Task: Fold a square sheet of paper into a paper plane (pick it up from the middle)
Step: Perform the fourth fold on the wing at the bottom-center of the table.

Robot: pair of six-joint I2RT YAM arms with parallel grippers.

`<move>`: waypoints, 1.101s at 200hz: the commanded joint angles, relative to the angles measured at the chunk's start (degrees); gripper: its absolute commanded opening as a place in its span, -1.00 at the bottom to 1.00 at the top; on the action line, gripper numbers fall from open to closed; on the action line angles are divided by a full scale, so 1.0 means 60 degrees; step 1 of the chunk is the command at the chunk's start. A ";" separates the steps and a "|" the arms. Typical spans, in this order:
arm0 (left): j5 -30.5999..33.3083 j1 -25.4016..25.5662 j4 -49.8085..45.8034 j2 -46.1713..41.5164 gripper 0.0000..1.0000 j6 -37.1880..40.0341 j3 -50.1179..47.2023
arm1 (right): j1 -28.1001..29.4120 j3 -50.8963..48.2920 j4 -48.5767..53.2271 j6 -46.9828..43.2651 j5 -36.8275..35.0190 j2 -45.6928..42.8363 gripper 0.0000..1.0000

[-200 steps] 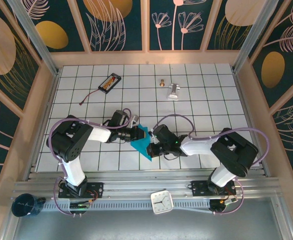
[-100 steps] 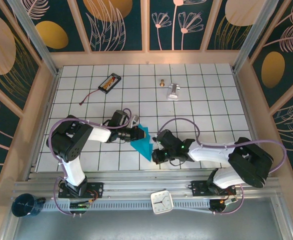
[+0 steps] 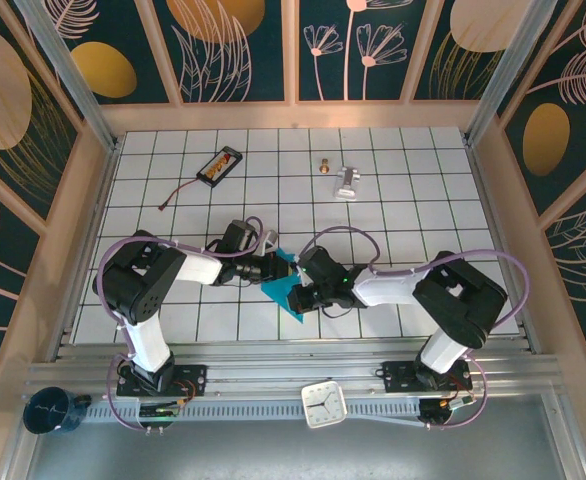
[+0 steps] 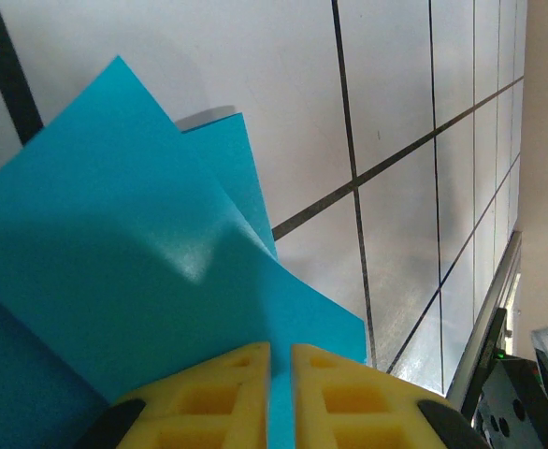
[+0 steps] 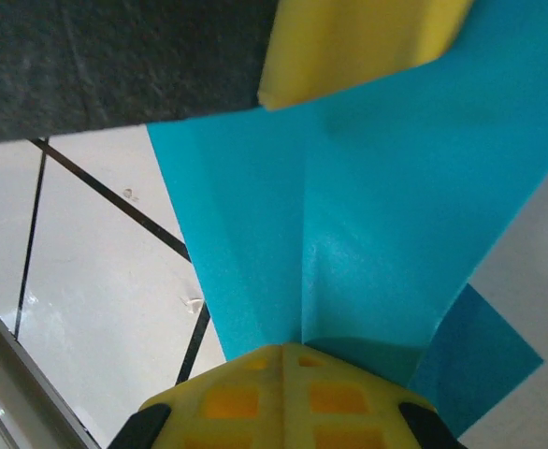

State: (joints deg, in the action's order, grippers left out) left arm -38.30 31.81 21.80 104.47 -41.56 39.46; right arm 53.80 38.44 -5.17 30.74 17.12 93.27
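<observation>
Right gripper pinching the folded paper (image 4: 143,243), returned close beside left gripper (image 4: 281,369), seemingly touching.

Battery pack (image 3: 220,165), metal piece (image 3: 347,182) on gridded table (image 3: 423,205)

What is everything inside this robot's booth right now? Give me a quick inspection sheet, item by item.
Surface: white table with black grid lines.
Job's things: teal paper, partly folded, held between the two arms near the front middle.
Clutter: black battery pack, silver metal piece and small brass piece at the far side, apart from the paper.
Grippers: left gripper has its fingers slightly apart on the paper; right gripper has its fingers shut on it.
Cables: purple cables loop over both arms; a thin lead trails from the battery pack.
Surroundings: patterned wall panels; a small clock at the front rail.
</observation>
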 commanded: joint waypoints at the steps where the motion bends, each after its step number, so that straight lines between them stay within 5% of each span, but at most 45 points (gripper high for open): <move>1: 0.1624 -0.0045 -0.1717 0.0635 -0.71 0.0437 -0.0322 | -0.0031 -0.0657 -0.0193 0.0009 0.0247 -0.0086 -1.00; 50: 0.1359 -0.0051 -0.1340 0.0432 -0.69 0.0182 -0.0293 | -0.0034 -0.1468 -0.0705 0.0388 0.0266 -0.0174 -1.00; 104: 0.0789 0.0020 -0.0747 -0.1592 -0.50 -0.1043 -0.0408 | -0.0032 -0.1936 -0.1272 0.0669 0.0222 -0.0058 -1.00; 162: 0.0812 0.0823 -0.0500 -0.2148 -0.88 -0.2133 -0.1108 | -0.0043 -0.2039 -0.1263 0.0677 0.0152 -0.0062 -1.00; 220: 0.0585 0.1145 -0.0265 -0.1107 -0.99 -0.2215 -0.0780 | -0.0046 -0.1955 -0.1062 0.0720 0.0061 -0.0040 -1.00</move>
State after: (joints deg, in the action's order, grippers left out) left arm -33.95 38.39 19.46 96.14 -53.65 33.26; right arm 53.45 29.08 -21.06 33.87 18.11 91.42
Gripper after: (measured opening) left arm 0.044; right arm 0.045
